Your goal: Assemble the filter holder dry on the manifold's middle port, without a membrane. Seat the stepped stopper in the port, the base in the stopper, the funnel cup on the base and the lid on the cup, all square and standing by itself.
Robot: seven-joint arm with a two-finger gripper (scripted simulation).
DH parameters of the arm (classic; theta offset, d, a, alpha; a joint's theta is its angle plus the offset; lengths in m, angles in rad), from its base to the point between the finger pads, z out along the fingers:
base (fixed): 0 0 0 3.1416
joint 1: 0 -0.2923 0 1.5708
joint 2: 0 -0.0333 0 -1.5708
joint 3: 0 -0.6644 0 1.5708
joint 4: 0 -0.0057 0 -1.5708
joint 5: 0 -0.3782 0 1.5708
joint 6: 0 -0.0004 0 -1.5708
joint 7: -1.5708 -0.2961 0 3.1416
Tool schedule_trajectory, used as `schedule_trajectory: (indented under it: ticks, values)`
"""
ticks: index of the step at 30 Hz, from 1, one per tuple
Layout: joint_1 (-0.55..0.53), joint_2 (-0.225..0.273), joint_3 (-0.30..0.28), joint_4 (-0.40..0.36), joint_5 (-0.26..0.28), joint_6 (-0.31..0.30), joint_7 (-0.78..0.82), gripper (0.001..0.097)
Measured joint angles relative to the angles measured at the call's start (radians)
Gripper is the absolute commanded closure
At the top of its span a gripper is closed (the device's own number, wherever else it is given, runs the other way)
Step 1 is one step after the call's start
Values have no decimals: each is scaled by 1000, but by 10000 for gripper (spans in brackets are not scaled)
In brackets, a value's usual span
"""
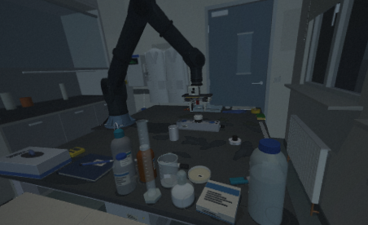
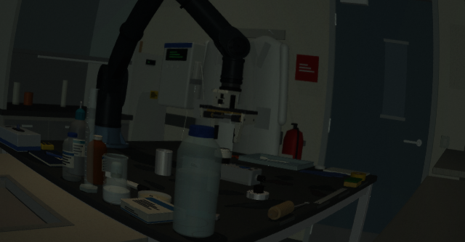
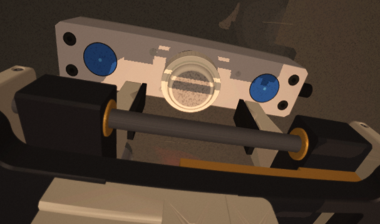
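The base sits in the middle port of the grey manifold block, and my open, empty gripper hangs just above it. I cannot make out the stopper beneath the base. The base shows a clear round rim and a speckled disc. Blue caps cover the two outer ports. The funnel cup, a pale cylinder, stands left of the manifold. The lid, a flat white disc with a dark knob, lies on the bench to the right.
A large white bottle with a blue cap stands at the bench's near edge. Bottles, a graduated cylinder, a beaker, a petri dish and a box crowd the near side. A tray lies behind the manifold.
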Motion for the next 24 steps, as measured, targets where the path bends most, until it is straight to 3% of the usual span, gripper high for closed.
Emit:
schedule_trajectory:
  ticks: [19, 24]
  values:
    - [0, -15, 1, -7, -24, 10, 20, 163]
    - [9, -60, -14, -34, -91, 61, 78, 163]
